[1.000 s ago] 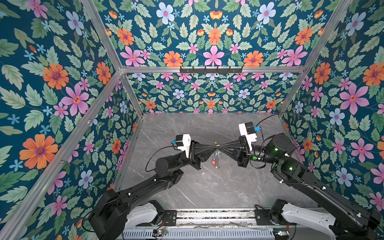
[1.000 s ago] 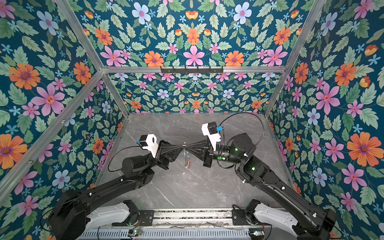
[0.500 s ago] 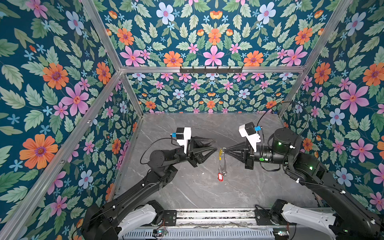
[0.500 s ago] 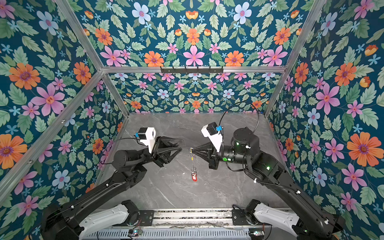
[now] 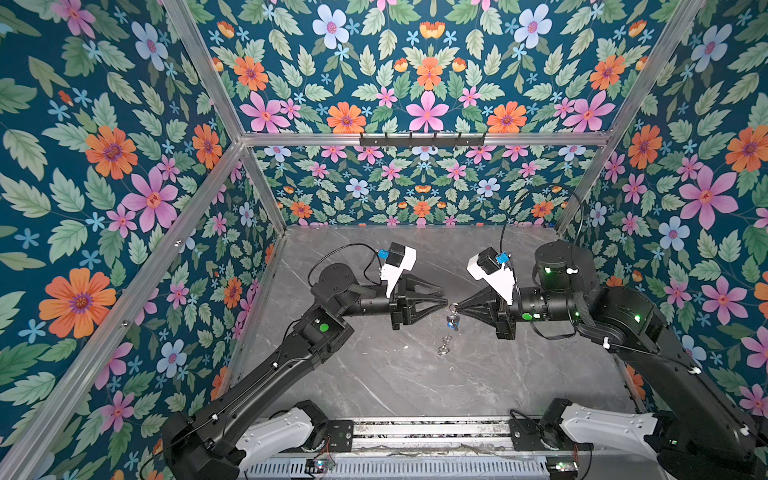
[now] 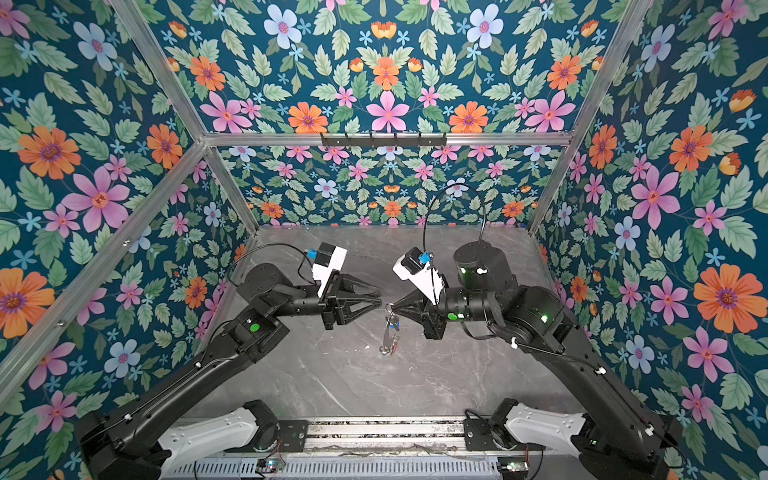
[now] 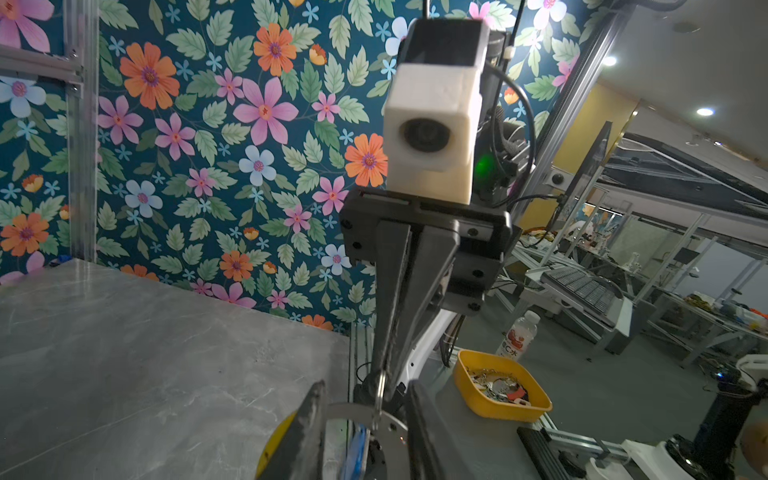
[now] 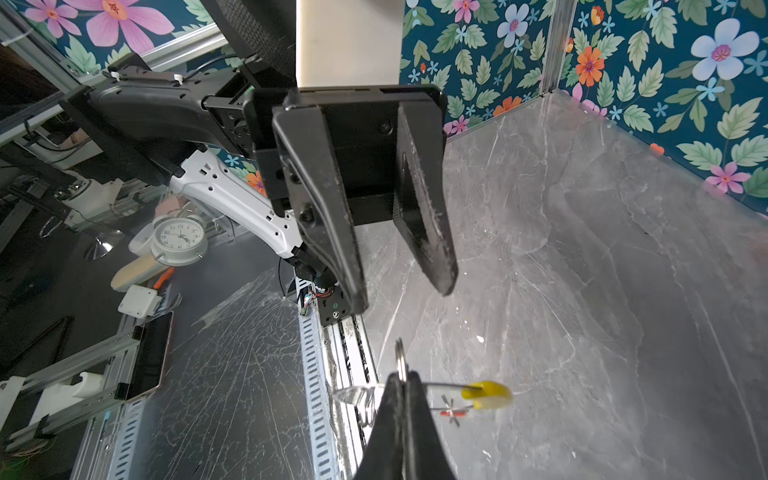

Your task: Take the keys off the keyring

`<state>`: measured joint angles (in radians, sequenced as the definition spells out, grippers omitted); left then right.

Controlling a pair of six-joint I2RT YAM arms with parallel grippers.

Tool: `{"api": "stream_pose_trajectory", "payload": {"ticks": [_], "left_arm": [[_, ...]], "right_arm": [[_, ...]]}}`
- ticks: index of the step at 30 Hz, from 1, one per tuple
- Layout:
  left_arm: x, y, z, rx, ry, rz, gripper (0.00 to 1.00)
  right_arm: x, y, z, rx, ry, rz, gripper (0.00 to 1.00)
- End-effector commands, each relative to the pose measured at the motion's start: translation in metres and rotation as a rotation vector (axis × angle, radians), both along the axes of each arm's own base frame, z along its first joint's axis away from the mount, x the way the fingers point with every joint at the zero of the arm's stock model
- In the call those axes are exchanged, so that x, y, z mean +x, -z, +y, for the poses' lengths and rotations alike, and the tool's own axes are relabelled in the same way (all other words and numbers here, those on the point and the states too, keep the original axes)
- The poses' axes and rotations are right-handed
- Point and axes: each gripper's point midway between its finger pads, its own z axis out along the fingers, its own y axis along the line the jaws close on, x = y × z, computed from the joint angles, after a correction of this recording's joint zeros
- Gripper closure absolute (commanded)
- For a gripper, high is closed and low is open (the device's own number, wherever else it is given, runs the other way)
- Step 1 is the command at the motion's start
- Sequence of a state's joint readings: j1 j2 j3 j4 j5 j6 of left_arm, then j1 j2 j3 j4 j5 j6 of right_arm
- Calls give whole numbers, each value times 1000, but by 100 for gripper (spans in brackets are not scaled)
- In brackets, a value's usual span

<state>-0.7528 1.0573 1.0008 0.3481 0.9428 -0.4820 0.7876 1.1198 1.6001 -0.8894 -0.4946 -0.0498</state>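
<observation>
The keyring (image 5: 445, 340) hangs edge-on over the grey table, in both top views (image 6: 388, 340). My right gripper (image 5: 455, 308) is shut on a small silver split ring (image 8: 400, 357) at the hoop's top. In the right wrist view the hoop's yellow arc (image 8: 488, 395) sticks out beside my shut right gripper (image 8: 401, 377), with the red-tagged key (image 8: 453, 412) below it. The blue-tagged key (image 5: 452, 321) hangs just under the grip. My left gripper (image 5: 444, 296) is open, tips close to the right gripper's tip. In the left wrist view the hoop (image 7: 353, 409) and blue tag (image 7: 354, 449) lie between its fingers (image 7: 309, 419); contact cannot be told.
The grey marble table (image 5: 374, 382) is walled by floral panels on three sides. A black hook rail (image 5: 422, 139) hangs on the back wall. A metal rail (image 5: 415, 432) runs along the front edge. Outside the cell stands a yellow bin (image 7: 461, 374) holding several keys.
A second ago both grippers met at the ring. The left one then opened and drew back, leaving the keyring hanging from the right gripper. It has now come back close, still open.
</observation>
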Motion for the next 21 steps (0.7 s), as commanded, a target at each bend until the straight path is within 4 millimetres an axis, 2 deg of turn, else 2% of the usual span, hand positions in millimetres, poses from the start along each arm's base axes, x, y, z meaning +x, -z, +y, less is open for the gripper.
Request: {"api": "stream_pose_trajectory", "payload": {"ticks": [1,4,17,21], "left_arm": [[-5,8,-2,39,44,2,66],[-7,10,-3,47,68,6,66],[-12,16,-8,74,141,22,83],[-12,19,-9,87,145,28,85]], "right_arm": [[1,1,-1,-20,-4,-15,100],[3,1,0,-18,1,-20,100],[16,3,5,-24,36,-37,100],[20,3,4,-24,57,-48,100]]}}
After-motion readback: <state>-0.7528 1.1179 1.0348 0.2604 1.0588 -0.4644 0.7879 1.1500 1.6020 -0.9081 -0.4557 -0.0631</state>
